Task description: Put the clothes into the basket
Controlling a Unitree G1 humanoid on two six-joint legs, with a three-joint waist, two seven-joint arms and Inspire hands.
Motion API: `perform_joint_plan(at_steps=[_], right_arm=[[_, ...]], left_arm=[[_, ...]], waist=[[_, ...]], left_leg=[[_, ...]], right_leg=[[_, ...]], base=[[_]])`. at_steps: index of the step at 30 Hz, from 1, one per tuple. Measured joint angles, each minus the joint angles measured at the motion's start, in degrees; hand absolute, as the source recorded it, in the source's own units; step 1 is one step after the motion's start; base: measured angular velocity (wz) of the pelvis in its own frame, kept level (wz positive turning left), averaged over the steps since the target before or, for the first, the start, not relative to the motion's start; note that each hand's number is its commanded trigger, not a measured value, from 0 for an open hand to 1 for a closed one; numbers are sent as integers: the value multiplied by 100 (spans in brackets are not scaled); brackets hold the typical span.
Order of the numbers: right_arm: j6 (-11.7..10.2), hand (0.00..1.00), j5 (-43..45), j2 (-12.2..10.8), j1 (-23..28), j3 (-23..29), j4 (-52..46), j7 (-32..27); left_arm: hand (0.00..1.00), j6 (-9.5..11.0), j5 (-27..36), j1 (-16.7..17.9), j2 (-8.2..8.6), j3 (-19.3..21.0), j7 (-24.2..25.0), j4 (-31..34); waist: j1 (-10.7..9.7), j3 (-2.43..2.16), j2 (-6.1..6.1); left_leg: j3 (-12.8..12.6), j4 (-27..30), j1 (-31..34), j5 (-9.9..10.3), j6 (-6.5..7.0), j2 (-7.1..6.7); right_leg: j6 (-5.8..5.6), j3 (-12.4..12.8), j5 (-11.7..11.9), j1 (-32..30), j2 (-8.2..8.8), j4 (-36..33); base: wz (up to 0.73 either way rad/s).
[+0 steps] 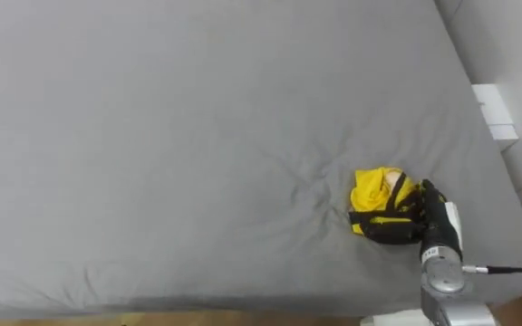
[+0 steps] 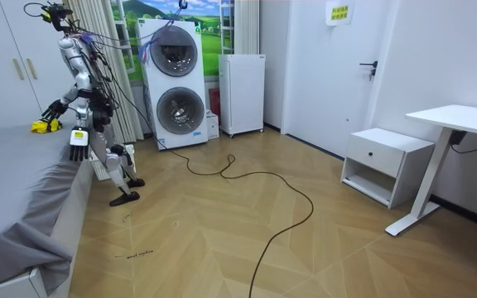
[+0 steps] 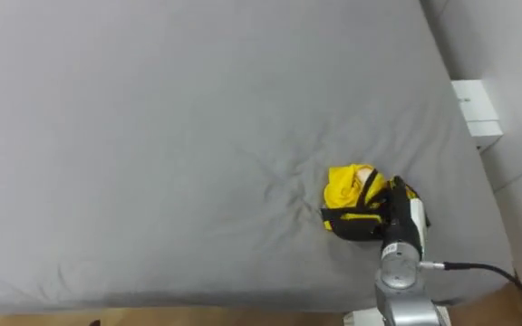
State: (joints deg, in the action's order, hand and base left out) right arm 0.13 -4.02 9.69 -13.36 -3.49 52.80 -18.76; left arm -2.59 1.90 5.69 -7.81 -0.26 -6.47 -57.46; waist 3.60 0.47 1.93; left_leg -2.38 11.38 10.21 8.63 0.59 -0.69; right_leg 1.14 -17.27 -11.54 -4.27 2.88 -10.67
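A crumpled yellow cloth garment (image 1: 372, 193) on the grey-sheeted bed (image 1: 152, 136) is at the open right hand (image 1: 424, 210); the left hand (image 2: 77, 147) is hung bedside, fingers relaxed.

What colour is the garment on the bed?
The garment is bright yellow; the left eye view shows it best.

Right hand (image 1: 435, 217), at five o'clock in the eye views, is open at the cloth (image 1: 374, 192); left hand (image 2: 77, 142) hangs slack-fingered.

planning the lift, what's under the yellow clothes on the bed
The grey sheet runs under the yellow clothes, which the open right hand is at. Whether anything else lies beneath the bundle is hidden by the cloth.
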Motion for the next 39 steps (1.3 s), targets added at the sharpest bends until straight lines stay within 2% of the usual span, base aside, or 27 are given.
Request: perform_joint_plan(at_steps=[2, 3, 4, 5, 6, 8, 9, 12, 15, 17, 20, 23, 28, 30, 33, 36, 38, 39], right_arm=[[-12, 0, -46, 43, -160, -29, 467, -132], [-12, 0, -46, 69, -192, -29, 548, -139], [-12, 0, -45, 152, -280, -31, 708, -156], [-9, 0, -50, 218, -363, -28, 810, -178], [-9, 10, -48, 241, -389, -27, 847, -197], [-72, 53, -48, 333, -423, -17, 1017, -358], [-91, 100, -51, 373, -422, -17, 1037, -408], [-186, 100, -132, 552, -586, 52, 1280, -746], [-269, 100, -170, 792, -830, 114, 1600, -1006], [-303, 100, -285, 1079, -1042, 142, 1751, -1034], [-312, 100, -456, 1317, -1252, 144, 1878, -1108], [-294, 100, -578, 1452, -1384, 177, 1870, -1114], [-249, 100, -757, 1531, -1394, 366, 1885, -919], [-251, 100, -942, 1529, -1330, 358, 1867, -837], [-251, 100, -1161, 1476, -1138, 353, 1789, -721], [-246, 100, -1167, 1404, -609, 407, 1502, -671], [-254, 100, -1152, 1309, -116, 527, 1132, -670], [-256, 100, -1136, 1281, -10, 541, 1031, -669]], left_arm=[[0, 9, -4, 4, -35, -57, 1, -49], [0, 9, -7, 5, -44, -56, 1, -61], [0, 10, -7, 26, -64, -57, 1, -72], [0, 18, -8, 52, -94, -56, -3, -107], [0, 19, -9, 52, -112, -53, -8, -153], [0, 30, -26, 31, -202, -42, -15, -337], [0, 43, -27, 25, -226, -43, -19, -354], [0, 53, -40, 27, -317, -51, -89, -457], [0, 42, -192, 28, -357, -68, -90, -475], [0, 35, -262, -14, -367, -119, -89, -494], [0, 0, -257, -102, -404, -342, -86, -565], [0, -46, -259, -114, -421, -484, -73, -558], [0, -86, -258, -85, -433, -500, -36, -560], [0, -86, -257, -111, -440, -500, -37, -543], [0, -67, -257, -170, -464, -500, -48, -531], [0, 72, -272, -114, -503, -403, -86, -447], [0, 117, -258, 136, -495, -209, -96, -144], [0, 131, -261, 196, -497, -170, -114, -62]], waist=[[48, 12, -15], [82, 13, -13], [167, 14, -14], [189, 29, -35], [201, 39, -45], [282, 56, -98], [286, 56, -121], [337, 105, -243], [427, 115, -323], [453, 164, -440], [480, 162, -585], [487, 153, -652], [487, 153, -649], [482, 157, -616], [446, 153, -491], [385, 108, -261], [223, 42, -65], [173, 32, -19]], left_leg=[[128, 38, 117, -7, 8, -25], [135, 34, 134, -12, 10, -26], [136, 35, 175, -13, 11, -28], [157, 39, 221, -18, 14, -33], [161, 37, 234, -22, 15, -35], [275, 75, 335, -25, 15, -60], [311, 102, 399, -30, 17, -70], [398, 219, 621, -55, 35, -108], [397, 327, 846, -70, 60, -117], [411, 455, 1082, -90, 76, -114], [411, 501, 1346, -183, 93, -117], [414, 516, 1579, -275, 98, -111], [337, 472, 1535, -338, 129, -109], [254, 410, 1464, -366, 148, -117], [28, 380, 1323, -377, 160, -93], [-145, 222, 987, -377, 161, -101], [-277, 104, 623, -375, 160, -99], [-299, 70, 526, -375, 160, -99]], right_leg=[[0, -190, 0, -14, 10, 3], [0, -184, 0, -28, 10, 0], [-2, -213, 1, -69, 13, -4], [-3, -345, 2, -92, 24, -1], [-3, -401, 2, -98, 28, 1], [-4, -548, 2, -141, 43, 6], [-4, -585, 2, -176, 46, 1], [-5, -661, 3, -297, 72, -12], [-25, -691, 15, -466, 88, -26], [-25, -737, 15, -667, 102, -141], [-24, -772, 14, -960, 143, -317], [-21, -721, 12, -1229, 194, -429], [-20, -548, 11, -1251, 210, -466], [-34, -415, -15, -1250, 225, -504], [-39, -279, -22, -1172, 243, -498], [-52, -210, -29, -883, 207, -391], [-85, -154, -23, -513, 209, -202], [-90, -148, -20, -414, 208, -153]], base=[[37], [22], [9], [8], [10], [18], [36], [22], [4], [7], [9], [2], [-3], [-12], [-16], [-10], [-8], [-6]])
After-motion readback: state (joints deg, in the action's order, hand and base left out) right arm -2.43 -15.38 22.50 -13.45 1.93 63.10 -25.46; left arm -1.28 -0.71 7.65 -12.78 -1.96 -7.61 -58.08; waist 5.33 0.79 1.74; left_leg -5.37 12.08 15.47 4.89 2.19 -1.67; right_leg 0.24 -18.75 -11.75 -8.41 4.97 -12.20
